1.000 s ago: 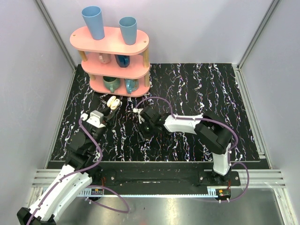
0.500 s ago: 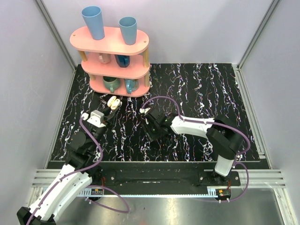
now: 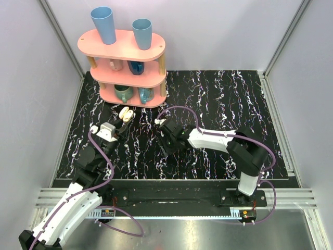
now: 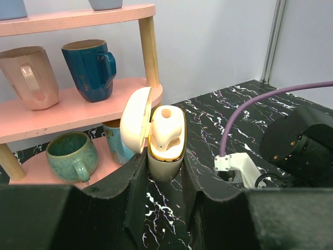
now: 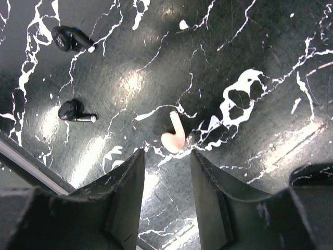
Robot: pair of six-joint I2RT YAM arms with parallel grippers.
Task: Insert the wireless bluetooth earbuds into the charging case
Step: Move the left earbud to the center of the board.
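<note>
A: Entry one, the charging case?

B: The charging case (image 4: 165,167) is standing upright in front of the pink shelf (image 4: 78,107), its lid (image 4: 136,125) hanging open to the left. The left fingers (image 4: 136,182) are clamping its lower body from both sides and are leaving its base visible.

A: Entry two, the earbuds?

B: The seated earbud (image 4: 166,127) is sitting in the case; any second socket is impossible to make out. The loose earbud (image 5: 174,136) is lying on the black marbled desk (image 5: 250,62), just ahead of the right fingers (image 5: 127,177), which are standing apart and gripping nothing.

A: And from overhead?

B: The right arm's wrist is covering the loose earbud there, and the case is showing only as a pale speck near the shelf's foot.

A: Sundries?

B: Two small black objects (image 5: 70,39) (image 5: 73,110) are lying to the left, too small to identify. The shelf's top tier is being cut off in the left wrist view.
</note>
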